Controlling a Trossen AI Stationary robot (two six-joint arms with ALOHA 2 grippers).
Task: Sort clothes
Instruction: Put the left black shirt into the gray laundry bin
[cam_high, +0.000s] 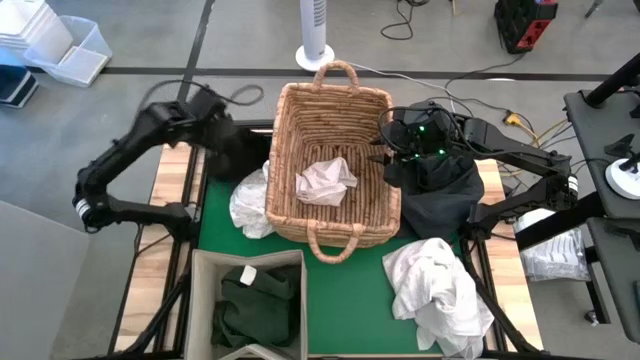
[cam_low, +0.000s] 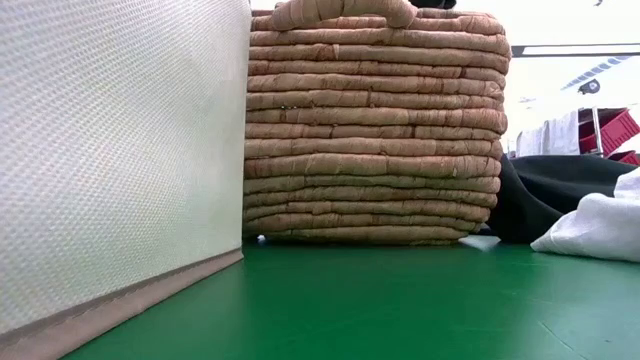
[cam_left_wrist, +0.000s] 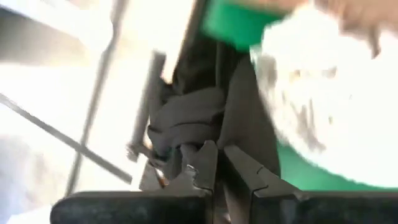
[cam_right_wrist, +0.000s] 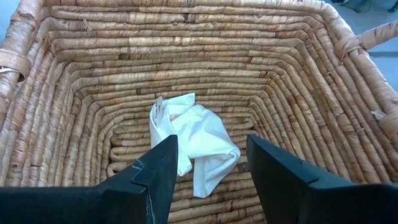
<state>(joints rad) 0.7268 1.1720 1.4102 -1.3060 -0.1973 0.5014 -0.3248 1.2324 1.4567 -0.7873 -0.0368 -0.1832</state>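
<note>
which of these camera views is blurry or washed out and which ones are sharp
Left wrist view: smeared and overexposed, the white garment blown out beside the dark garment at the shut left end effector. Right wrist view: crisp on the wicker basket and white cloth. Low view: sharp, with a bright background.

We see one crumpled white garment (cam_high: 326, 181) lying in the middle of the basket (cam_high: 380, 120) floor. Another white heap (cam_high: 250, 207) sits on the green mat against the basket's left side. A big white pile (cam_high: 438, 286) lies near the mat's front right corner. A black garment (cam_high: 440, 190) is bunched against the basket's right side. Dark green clothes (cam_high: 258, 298) lie folded in the bin (cam_high: 200, 290) at the front edge.
</note>
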